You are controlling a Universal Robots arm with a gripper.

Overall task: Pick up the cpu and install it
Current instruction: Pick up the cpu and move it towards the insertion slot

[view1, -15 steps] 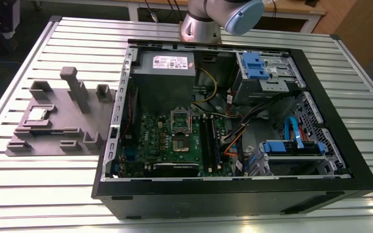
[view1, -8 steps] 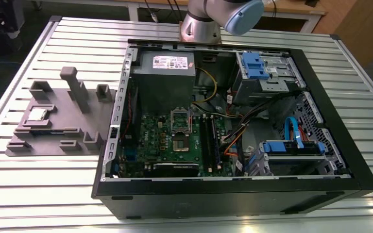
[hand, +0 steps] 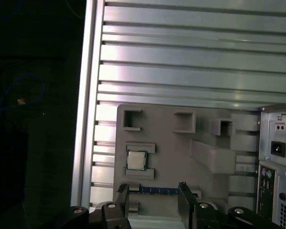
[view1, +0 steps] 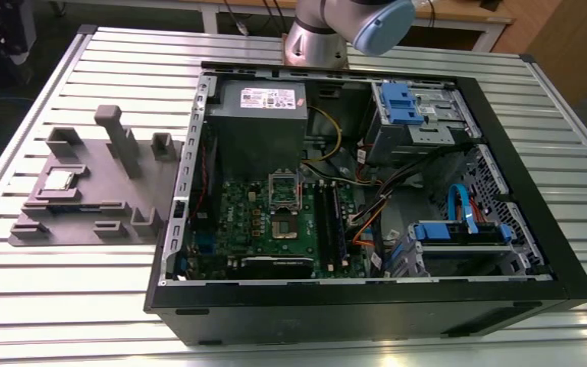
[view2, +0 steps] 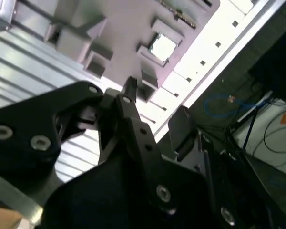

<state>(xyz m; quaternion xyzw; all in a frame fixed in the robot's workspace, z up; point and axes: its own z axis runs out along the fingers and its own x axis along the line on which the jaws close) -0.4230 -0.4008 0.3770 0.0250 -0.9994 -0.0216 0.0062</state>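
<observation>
The cpu is a small silvery square lying flat in a pocket of the grey fixture plate, at the exterior view's left, outside the computer case. The first wrist view looks down on the cpu, held between two raised blocks of the fixture plate. My gripper hangs above the plate a short way off the chip, open, with nothing between its fingers. In the second wrist view the cpu lies well beyond the gripper. The motherboard socket sits mid-case, its frame raised.
The open computer case lies on the slatted metal table, with a power supply, blue drive bays and loose cables inside. Tall fixture posts rise near the chip. The case's rear panel borders the plate; the table edge runs alongside.
</observation>
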